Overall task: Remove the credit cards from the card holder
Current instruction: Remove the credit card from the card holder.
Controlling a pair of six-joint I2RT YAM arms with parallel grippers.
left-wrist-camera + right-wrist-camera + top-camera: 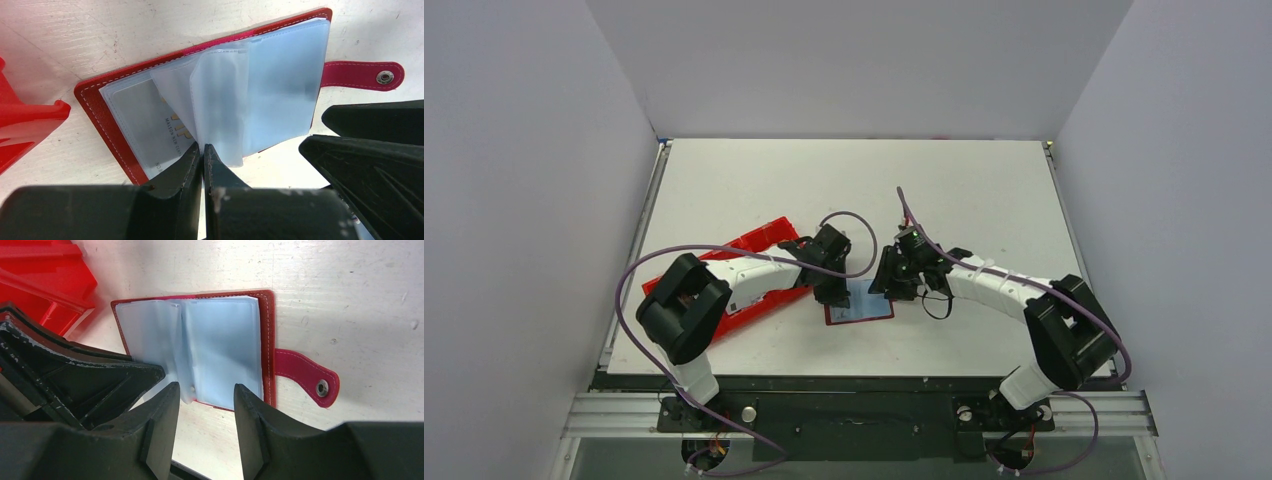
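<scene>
The card holder (pixel 861 307) lies open on the table, dark red with pale blue-grey sleeves (pixel 260 95), its strap tab (pixel 360 75) pointing away to the side. A silver-grey credit card (pixel 147 120) with gold lettering shows through the left sleeve. My left gripper (pixel 203 146) is shut, and a lifted sleeve runs into its tips at the holder's near edge. In the right wrist view, my right gripper (pixel 204 390) stands open just over the near edge of the card holder (pixel 210 345). Nothing sits between its fingers (pixel 167 405).
A bright red compartment tray (pixel 754 250) lies left of the holder, partly under the left arm, and its corner shows in both wrist views (pixel 25 120) (pixel 45 275). The two grippers stand close together over the holder. White walls enclose the table.
</scene>
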